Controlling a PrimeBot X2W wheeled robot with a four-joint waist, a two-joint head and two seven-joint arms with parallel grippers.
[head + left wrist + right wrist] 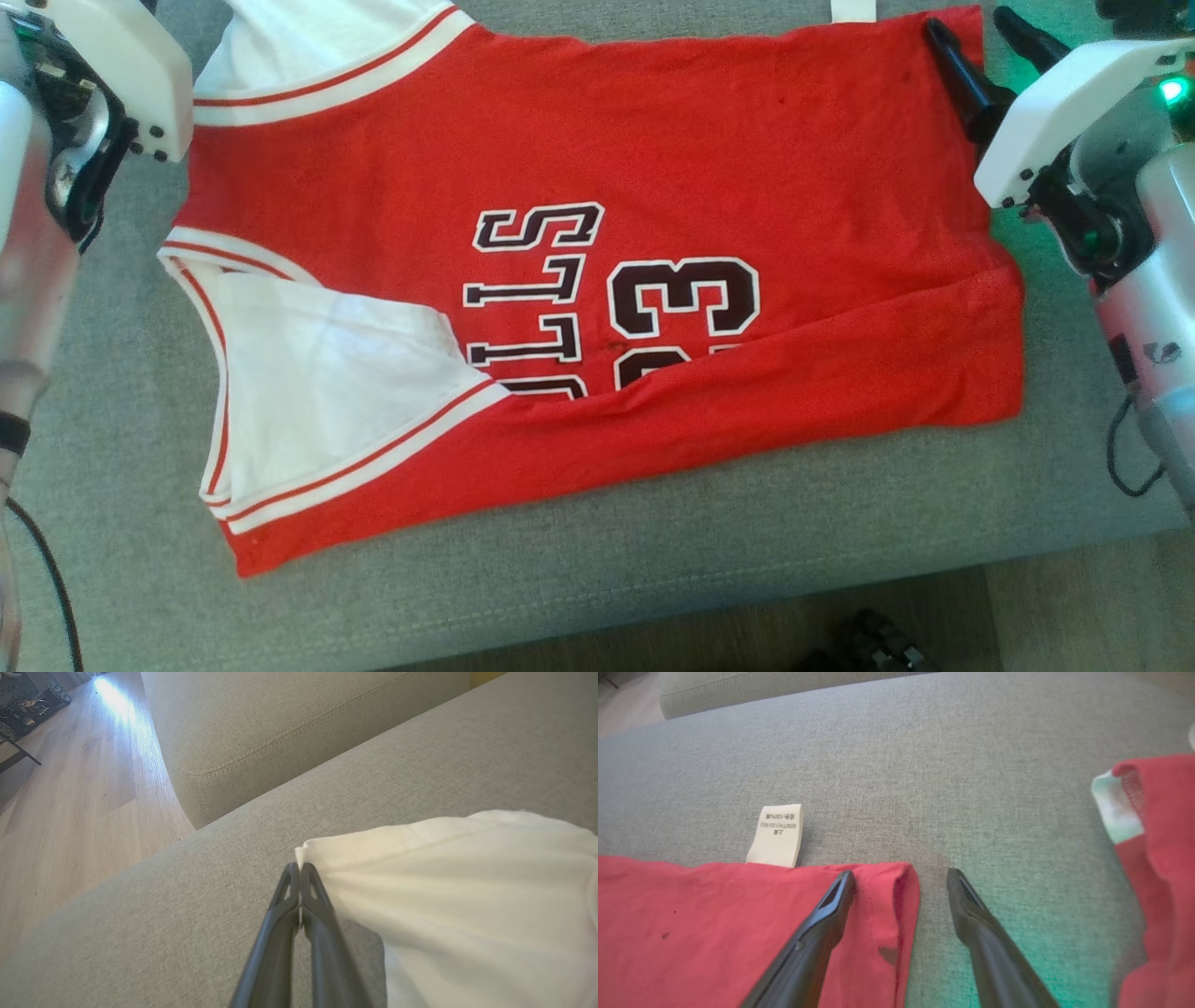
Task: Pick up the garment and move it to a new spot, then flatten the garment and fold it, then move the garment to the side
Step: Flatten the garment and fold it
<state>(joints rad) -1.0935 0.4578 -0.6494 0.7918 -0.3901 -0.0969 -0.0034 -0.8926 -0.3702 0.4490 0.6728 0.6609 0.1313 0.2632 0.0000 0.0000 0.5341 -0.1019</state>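
The garment (653, 187) is a red jersey with white trim, dark letters and the number 23, spread on the grey sofa cushion (560, 560). Its near long edge is folded up over the print. In the left wrist view my left gripper (299, 868) is shut on a corner of the garment's white fabric (467, 882), slightly above the cushion. My right gripper (901, 875) stands open and low at the far right corner of the red hem (691, 914). One finger is over the cloth, the other over bare cushion. From the head view the right gripper (976, 28) sits at the jersey's top right corner.
A white care label (777, 835) pokes out past the red hem. The sofa backrest (280, 728) rises beyond the cushion, with wooden floor (70, 788) to its left. The cushion's front edge drops to floor (1074, 607), where a dark object (868, 644) lies.
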